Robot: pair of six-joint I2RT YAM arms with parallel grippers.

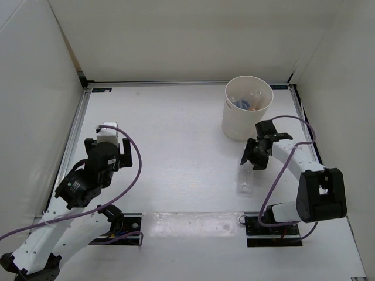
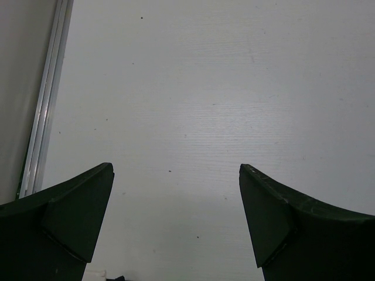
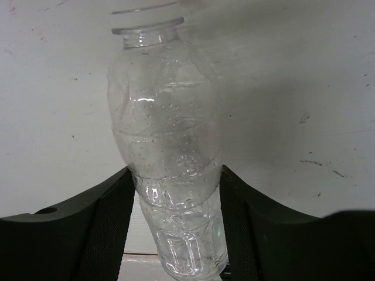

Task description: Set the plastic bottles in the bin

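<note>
This is a robotics lab test cell: a white counter [image 1: 176, 164] boxed in by plain white panels [image 1: 176, 35], edged with aluminium rail [image 1: 75, 134], with two cabled robot arms [image 1: 88, 181] bolted at its near edge
</note>
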